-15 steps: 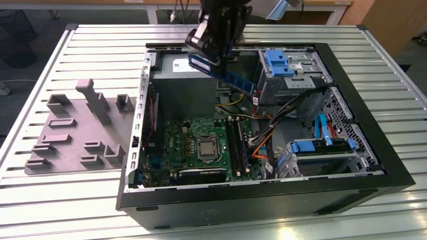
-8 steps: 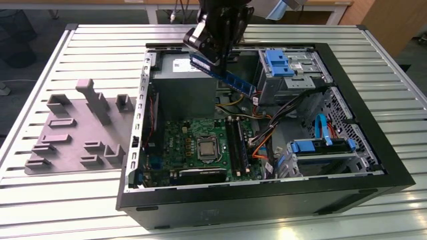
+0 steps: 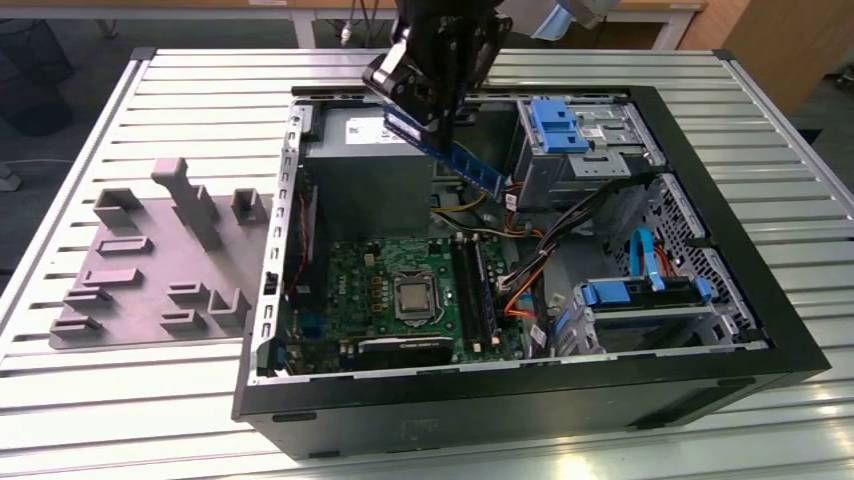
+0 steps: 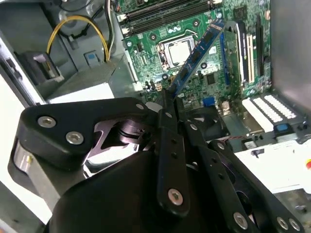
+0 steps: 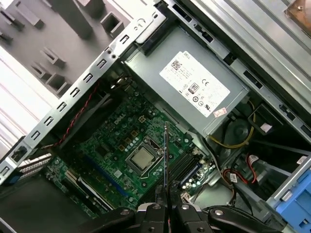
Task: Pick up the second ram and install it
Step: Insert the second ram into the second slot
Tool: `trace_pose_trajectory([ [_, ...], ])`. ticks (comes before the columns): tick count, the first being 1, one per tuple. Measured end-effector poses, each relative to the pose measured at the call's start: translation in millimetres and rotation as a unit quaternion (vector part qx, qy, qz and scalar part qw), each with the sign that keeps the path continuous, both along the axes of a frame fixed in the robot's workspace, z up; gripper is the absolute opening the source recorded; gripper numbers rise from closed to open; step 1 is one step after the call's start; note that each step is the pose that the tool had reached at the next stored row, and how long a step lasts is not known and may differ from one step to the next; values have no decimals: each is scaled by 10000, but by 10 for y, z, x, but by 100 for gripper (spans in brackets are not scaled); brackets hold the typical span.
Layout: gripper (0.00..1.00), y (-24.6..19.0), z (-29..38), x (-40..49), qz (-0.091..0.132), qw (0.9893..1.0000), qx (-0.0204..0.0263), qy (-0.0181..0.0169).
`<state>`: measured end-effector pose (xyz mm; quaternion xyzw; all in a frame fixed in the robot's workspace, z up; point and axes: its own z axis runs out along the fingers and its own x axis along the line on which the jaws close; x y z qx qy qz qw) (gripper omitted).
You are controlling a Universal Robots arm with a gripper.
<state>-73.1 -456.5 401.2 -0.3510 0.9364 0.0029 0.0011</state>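
Observation:
My gripper (image 3: 416, 118) hangs above the open computer case (image 3: 534, 390), shut on the second ram (image 3: 467, 165), a thin blue-green stick that slants down towards the exterior view's right. It is held in the air over the power supply's edge, clear of the green motherboard (image 3: 380, 290). In the second wrist view the ram (image 4: 197, 56) juts out from my black fingers (image 4: 167, 111) over the processor socket (image 4: 177, 51). In the first wrist view the ram (image 5: 166, 160) shows edge-on above the black memory slots (image 5: 188, 166). These slots (image 3: 474, 290) lie right of the socket.
A grey power supply (image 5: 194, 90) fills the case's far corner. Blue drive cages (image 3: 563, 125) (image 3: 641, 295) and orange and black cables (image 3: 534, 285) crowd the exterior view's right side. A grey fixture with holders (image 3: 160, 260) lies on the slatted table (image 3: 134, 420) to the left.

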Motion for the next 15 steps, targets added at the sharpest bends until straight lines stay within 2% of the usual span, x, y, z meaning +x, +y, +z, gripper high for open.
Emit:
trace_pose_trajectory([
  [4,14,0,-8,0,-360,9994,0,0],
  [8,14,0,-17,0,-725,9974,0,0],
  [11,14,0,-24,0,-993,9951,0,0],
  [15,14,0,-34,0,-1359,9907,0,0],
])
